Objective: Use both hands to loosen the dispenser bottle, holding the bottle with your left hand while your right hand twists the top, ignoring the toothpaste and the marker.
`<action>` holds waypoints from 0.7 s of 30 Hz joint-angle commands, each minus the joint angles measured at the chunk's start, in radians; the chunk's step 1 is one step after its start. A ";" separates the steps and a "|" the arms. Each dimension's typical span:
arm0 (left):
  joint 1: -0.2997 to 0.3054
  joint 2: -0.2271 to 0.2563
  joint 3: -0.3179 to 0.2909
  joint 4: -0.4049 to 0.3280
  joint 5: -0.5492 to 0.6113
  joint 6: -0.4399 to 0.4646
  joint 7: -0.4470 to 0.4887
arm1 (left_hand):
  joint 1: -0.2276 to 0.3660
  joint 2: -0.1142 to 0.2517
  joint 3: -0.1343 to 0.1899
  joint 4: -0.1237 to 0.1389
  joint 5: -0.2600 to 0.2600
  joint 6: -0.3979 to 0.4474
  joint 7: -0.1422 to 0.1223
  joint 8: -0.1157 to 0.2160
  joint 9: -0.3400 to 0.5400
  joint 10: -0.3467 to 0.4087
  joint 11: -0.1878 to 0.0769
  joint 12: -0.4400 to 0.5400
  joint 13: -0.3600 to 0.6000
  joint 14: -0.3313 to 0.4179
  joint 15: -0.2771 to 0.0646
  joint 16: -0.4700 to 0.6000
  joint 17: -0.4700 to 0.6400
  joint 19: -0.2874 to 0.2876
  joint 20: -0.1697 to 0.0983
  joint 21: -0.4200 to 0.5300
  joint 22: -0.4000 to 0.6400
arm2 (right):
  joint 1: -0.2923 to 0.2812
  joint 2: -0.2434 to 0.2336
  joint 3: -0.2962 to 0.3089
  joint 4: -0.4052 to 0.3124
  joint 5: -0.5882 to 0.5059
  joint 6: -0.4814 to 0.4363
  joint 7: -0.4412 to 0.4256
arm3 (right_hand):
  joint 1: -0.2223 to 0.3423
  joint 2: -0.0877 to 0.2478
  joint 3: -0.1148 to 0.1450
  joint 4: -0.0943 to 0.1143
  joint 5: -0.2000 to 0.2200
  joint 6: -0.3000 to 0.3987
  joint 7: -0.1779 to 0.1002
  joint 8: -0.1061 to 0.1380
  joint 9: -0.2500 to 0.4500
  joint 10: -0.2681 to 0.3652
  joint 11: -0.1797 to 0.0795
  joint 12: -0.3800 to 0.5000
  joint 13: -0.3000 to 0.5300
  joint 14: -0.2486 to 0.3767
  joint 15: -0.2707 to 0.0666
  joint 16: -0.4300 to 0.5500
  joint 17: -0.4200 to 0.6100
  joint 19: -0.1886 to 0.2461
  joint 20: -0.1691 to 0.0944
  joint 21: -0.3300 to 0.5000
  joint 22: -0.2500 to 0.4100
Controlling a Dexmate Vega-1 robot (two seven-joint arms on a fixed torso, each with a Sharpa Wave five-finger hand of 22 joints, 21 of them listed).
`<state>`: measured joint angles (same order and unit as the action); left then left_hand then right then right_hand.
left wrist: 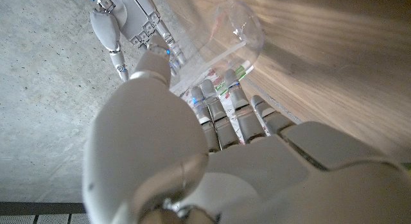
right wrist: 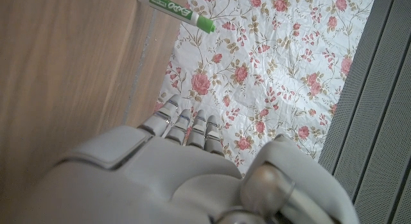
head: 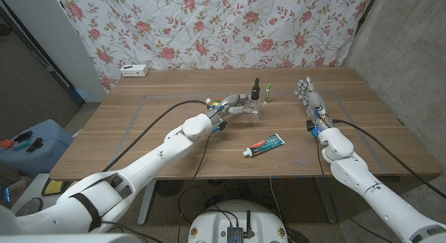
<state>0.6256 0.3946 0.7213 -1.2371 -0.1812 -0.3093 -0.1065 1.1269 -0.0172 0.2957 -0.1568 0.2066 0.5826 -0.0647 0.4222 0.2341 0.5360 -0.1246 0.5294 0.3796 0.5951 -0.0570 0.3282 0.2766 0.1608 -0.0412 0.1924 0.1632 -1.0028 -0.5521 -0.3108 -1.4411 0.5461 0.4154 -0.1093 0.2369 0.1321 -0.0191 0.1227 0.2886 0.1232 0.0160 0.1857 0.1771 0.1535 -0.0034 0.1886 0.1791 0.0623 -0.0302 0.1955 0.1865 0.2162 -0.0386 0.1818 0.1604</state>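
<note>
Dispenser bottle (head: pixel 256 102) upright mid-counter (head: pixel 174 142), clear body, black top. Left robot hand (head: pixel 235 104) at the bottle's clear body, fingers around it. Right robot hand (head: pixel 309 98) well apart to the right, fingers extended, holding nothing. Toothpaste (head: pixel 265 145) lies nearer the front edge; green marker (head: pixel 268 93) just beside the bottle.

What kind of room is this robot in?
Probably a robot test room, not a home: a flowered sheet hangs as a backdrop, cables trail over the wooden table, and the wall is bare concrete.
</note>
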 commanded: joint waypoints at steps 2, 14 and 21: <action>0.043 0.033 -0.018 -0.078 0.011 0.045 0.061 | 0.020 0.051 0.014 0.010 0.006 0.016 -0.005 0.010 0.004 0.028 -0.022 0.009 0.049 0.012 -0.108 -0.001 0.002 0.011 -0.025 -0.002 0.000 | -0.017 -0.053 -0.012 -0.107 -0.063 -0.084 -0.055 | 0.000 0.003 0.004 0.003 0.002 0.005 0.002 0.003 0.001 0.001 0.000 -0.003 0.002 0.003 0.000 -0.003 0.001 0.005 -0.052 0.003 0.004; 0.060 0.057 -0.020 -0.133 0.035 0.079 0.086 | 0.015 0.049 0.020 0.010 0.009 0.024 -0.005 0.018 0.003 0.032 -0.022 0.012 0.055 0.022 -0.110 -0.011 -0.005 0.013 -0.032 -0.006 0.000 | -0.004 -0.116 -0.034 -0.217 -0.154 -0.196 -0.091 | 0.011 0.001 0.009 -0.005 0.002 0.006 0.002 0.003 0.001 0.002 0.000 -0.002 0.002 0.005 -0.004 -0.003 0.000 0.010 -0.055 0.004 0.003; 0.067 0.066 -0.023 -0.159 0.044 0.095 0.100 | 0.011 0.051 0.022 0.012 0.009 0.021 -0.005 0.019 0.002 0.035 -0.018 0.014 0.057 0.023 -0.108 -0.016 -0.006 0.013 -0.033 -0.007 0.000 | 0.011 -0.148 -0.044 -0.262 -0.186 -0.236 -0.077 | 0.019 -0.001 0.012 -0.011 0.003 0.006 0.000 0.003 0.001 0.002 0.000 -0.002 0.002 0.007 -0.004 -0.003 -0.001 0.015 -0.056 0.005 0.003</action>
<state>0.6777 0.4427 0.7034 -1.3512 -0.1533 -0.2406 -0.0301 1.1269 -0.0172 0.2990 -0.1600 0.2078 0.5828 -0.0646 0.4366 0.2351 0.5354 -0.1253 0.5364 0.3796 0.6044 -0.0557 0.3135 0.2671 0.1661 -0.0359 0.1885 0.1632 -1.0071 -0.6537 -0.3409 -1.6284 0.4149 0.2480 -0.1831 0.2481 0.1316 -0.0108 0.1144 0.2886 0.1232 0.0161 0.1857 0.1771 0.1535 -0.0034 0.1887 0.1790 0.0623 -0.0303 0.1955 0.1866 0.2242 -0.0392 0.1818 0.1604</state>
